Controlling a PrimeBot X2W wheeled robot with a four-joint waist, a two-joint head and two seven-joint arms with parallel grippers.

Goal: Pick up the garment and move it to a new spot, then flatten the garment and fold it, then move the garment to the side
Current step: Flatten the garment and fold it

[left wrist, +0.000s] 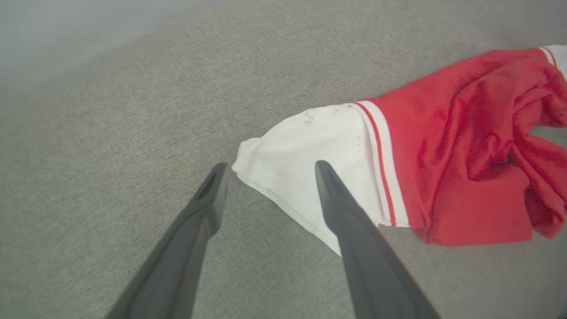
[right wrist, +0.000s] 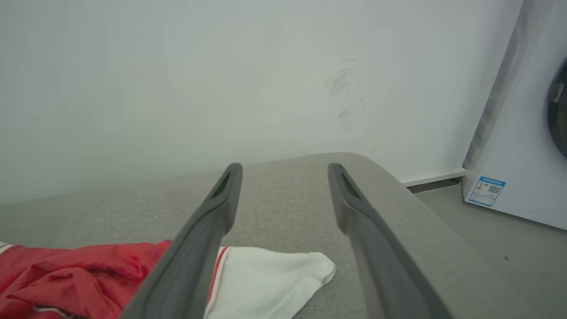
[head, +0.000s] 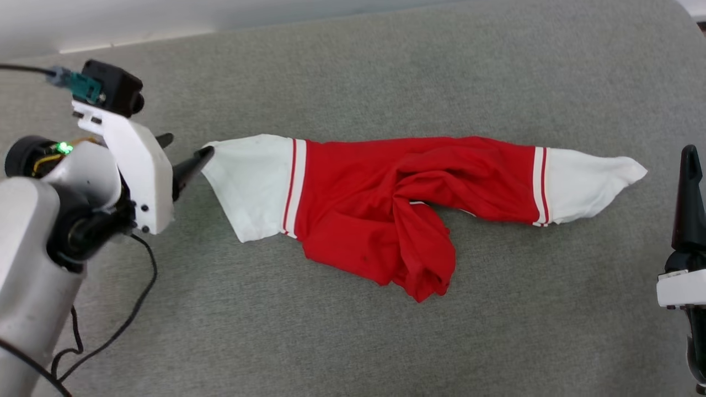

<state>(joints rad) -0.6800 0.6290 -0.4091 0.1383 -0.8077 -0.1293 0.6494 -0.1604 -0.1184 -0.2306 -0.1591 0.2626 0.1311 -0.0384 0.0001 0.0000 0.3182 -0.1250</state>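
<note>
noted garment (head: 380,215) bunched lengthwise across middle of surface (head: 386,66), white sleeves toward left and right edges. judged thin, soft, light, prone to sag. found left gripper (head: 186,146) jaws apart at left sleeve tip; right gripper (right wrist: 284,165) jaws apart, near right sleeve. best pinched at sleeve hems.

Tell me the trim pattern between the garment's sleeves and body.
Red-and-white stripes on the garment, clearest in the head view.
</note>
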